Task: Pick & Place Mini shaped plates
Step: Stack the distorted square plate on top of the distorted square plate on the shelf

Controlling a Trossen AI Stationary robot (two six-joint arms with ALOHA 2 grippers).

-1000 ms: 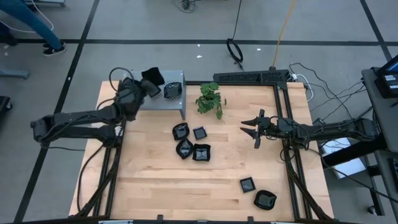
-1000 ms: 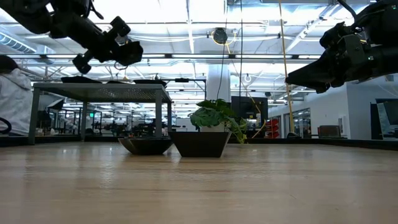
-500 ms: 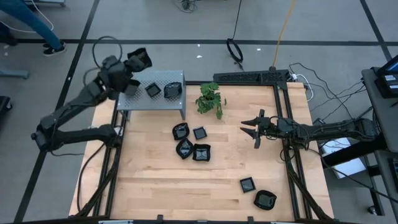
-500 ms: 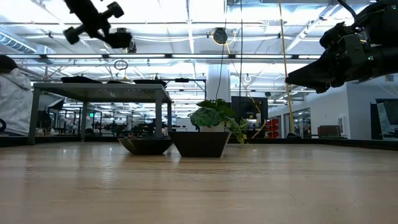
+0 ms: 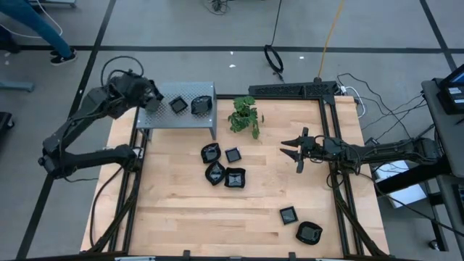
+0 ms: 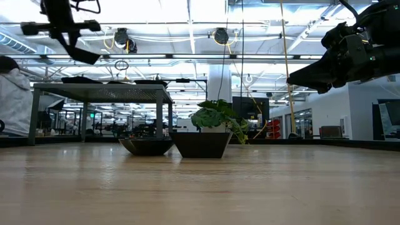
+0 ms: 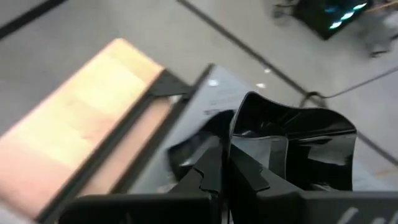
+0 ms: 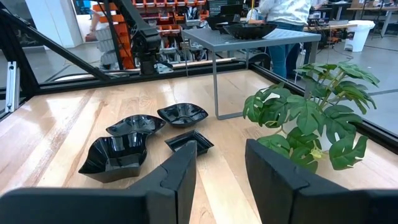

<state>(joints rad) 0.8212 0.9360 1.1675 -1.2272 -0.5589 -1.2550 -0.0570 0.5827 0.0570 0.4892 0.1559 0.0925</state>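
While I hold the left gripper clamped on a mini shaped plate above the grey perforated stand, where three plates already sit, six more remain on the table. The right gripper waits with fingers apart. Since half a second ago, the left wrist has swung round.

Two slim black jointed arms trailing looped black cables.
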